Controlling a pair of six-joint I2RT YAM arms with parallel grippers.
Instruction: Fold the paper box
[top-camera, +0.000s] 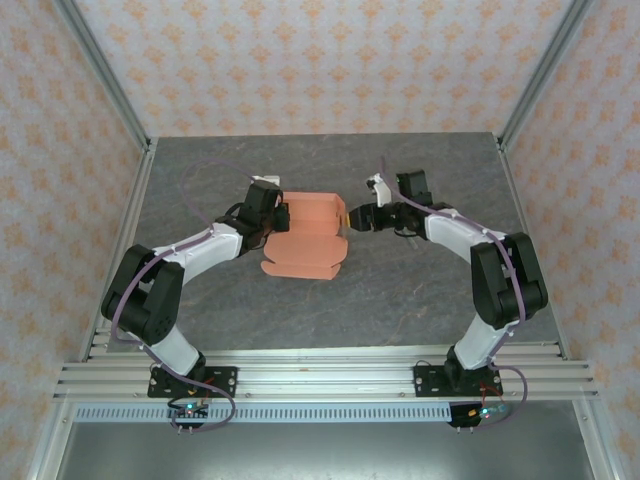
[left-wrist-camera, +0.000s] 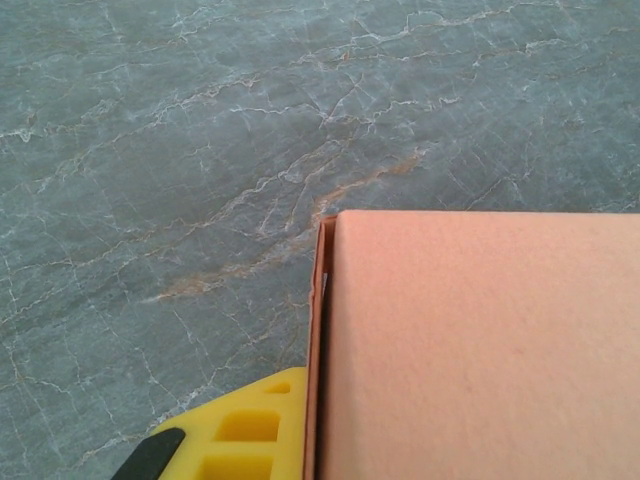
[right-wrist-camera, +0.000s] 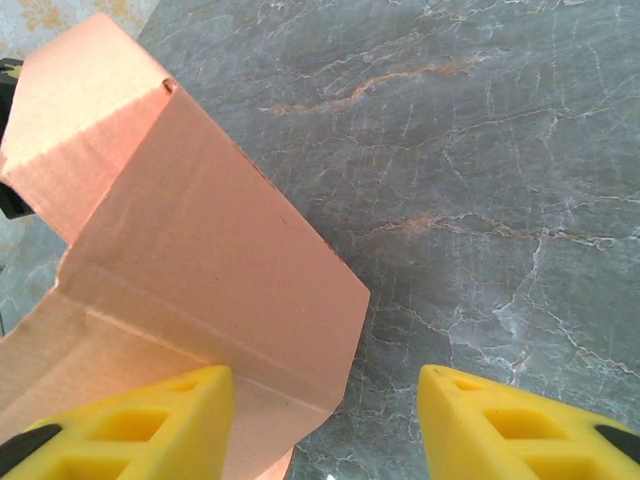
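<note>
- The salmon-orange, thin-card paper box (top-camera: 305, 245), half folded, lies near the middle of the grey marbled table (top-camera: 430, 300), between the two arms.
- The left gripper (top-camera: 280, 214) has its fingers pressed together, pinching the box's left wall. That grip should serve as a firm anchor.
- The right gripper (right-wrist-camera: 325, 425) has its fingers spread, one against the raised flap. It is best to press slowly along the crease so the card bends rather than buckles.

The paper box (top-camera: 308, 238) is salmon-orange, the surface (top-camera: 400, 300) grey with white veins, the right tool's (right-wrist-camera: 325, 385) fingers (right-wrist-camera: 500, 425) yellow, the walls (top-camera: 300, 60) orange-patterned cream.
</note>
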